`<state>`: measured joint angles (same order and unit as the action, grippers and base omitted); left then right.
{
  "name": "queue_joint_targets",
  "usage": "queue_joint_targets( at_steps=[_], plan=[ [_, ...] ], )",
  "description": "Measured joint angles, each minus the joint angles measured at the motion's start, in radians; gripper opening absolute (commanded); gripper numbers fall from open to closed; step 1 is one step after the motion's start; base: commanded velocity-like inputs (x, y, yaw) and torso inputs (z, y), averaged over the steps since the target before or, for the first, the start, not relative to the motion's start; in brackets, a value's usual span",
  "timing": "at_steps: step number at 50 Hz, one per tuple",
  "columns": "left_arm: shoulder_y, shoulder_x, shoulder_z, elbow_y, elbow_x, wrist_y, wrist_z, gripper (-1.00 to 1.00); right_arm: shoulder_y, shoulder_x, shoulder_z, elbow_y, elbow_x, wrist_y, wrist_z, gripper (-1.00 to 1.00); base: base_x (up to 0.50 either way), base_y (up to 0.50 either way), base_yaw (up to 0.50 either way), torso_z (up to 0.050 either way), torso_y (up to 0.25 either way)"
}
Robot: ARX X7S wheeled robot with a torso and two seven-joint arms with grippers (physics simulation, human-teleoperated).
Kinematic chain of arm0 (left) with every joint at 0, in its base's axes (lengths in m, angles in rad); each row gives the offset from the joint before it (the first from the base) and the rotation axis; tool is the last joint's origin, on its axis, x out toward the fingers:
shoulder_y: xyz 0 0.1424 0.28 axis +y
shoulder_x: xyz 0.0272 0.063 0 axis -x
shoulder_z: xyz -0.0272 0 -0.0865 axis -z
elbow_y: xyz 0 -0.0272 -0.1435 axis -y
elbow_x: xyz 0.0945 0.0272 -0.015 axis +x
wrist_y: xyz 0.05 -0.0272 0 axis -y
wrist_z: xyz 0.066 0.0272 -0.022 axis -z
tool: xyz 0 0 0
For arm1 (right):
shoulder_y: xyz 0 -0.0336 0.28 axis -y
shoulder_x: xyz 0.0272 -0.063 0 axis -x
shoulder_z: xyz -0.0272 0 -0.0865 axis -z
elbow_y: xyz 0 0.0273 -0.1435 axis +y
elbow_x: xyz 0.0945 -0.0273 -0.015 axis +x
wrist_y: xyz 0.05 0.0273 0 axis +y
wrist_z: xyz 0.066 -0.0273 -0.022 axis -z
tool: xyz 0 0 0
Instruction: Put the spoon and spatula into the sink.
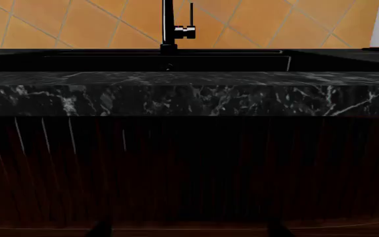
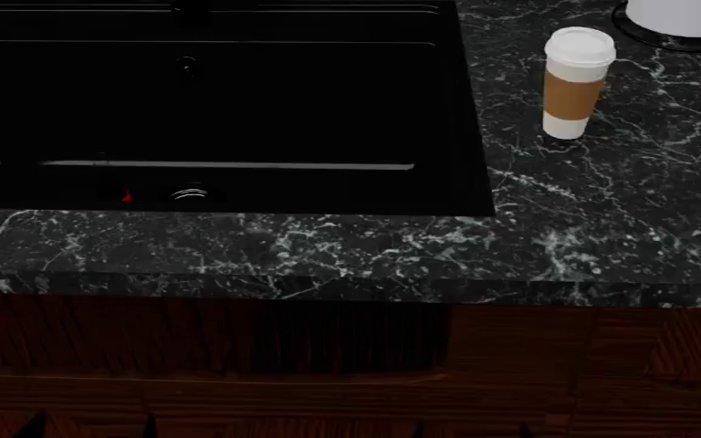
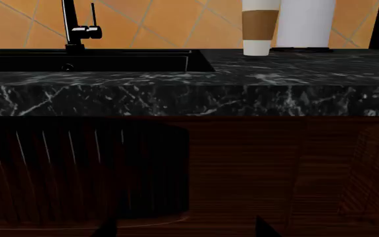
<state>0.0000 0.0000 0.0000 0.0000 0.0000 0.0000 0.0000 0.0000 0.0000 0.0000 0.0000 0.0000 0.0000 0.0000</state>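
The black sink [image 2: 473, 137] is set in the black white-veined marble counter [image 2: 570, 237], with its tall black faucet [image 1: 169, 24] against the orange tiled wall. Neither the spoon nor the spatula is in view. Both arms are low in front of the dark wooden cabinet, below the counter's edge. My left gripper [image 1: 189, 231] faces the cabinet front below the sink, and only its two dark fingertips [image 1: 100, 229] show, wide apart. My right gripper [image 3: 186, 228] faces the cabinet further right, also open, with nothing between its fingertips [image 3: 265, 227].
A paper coffee cup [image 2: 573, 84] with a white lid stands on the counter right of the sink. A white cylindrical object [image 2: 685, 16] on a dark base stands behind it. The counter's thick marble edge [image 3: 196, 98] overhangs the cabinet above both grippers.
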Motion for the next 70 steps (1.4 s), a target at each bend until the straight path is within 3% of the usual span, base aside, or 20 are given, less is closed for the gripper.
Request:
queue_joint_targets(
  at_steps=[28, 43, 53, 70],
  plan=[
    [0.007, -0.072, 0.081, 0.029, -0.025, 0.009, -0.085, 1.00, -0.015, 0.064, -0.078, -0.031, 0.059, 0.012, 0.088, 1.00, 0.00, 0.00, 0.00, 0.000, 0.000],
    [0.055, -0.116, 0.110, 0.301, 0.074, -0.025, -0.149, 1.00, -0.075, 0.101, -0.103, -0.283, 0.068, 0.062, 0.121, 1.00, 0.00, 0.00, 0.00, 0.000, 0.000],
    [0.004, -0.127, 0.098, 0.471, 0.090, -0.234, -0.147, 1.00, -0.048, 0.121, -0.115, -0.473, 0.102, 0.234, 0.136, 1.00, 0.00, 0.00, 0.00, 0.000, 0.000],
    [-0.179, -0.142, 0.046, 0.656, 0.060, -0.641, -0.110, 1.00, 0.160, 0.167, -0.106, -0.711, 0.167, 0.662, 0.171, 1.00, 0.00, 0.00, 0.00, 0.000, 0.000]
  ],
)
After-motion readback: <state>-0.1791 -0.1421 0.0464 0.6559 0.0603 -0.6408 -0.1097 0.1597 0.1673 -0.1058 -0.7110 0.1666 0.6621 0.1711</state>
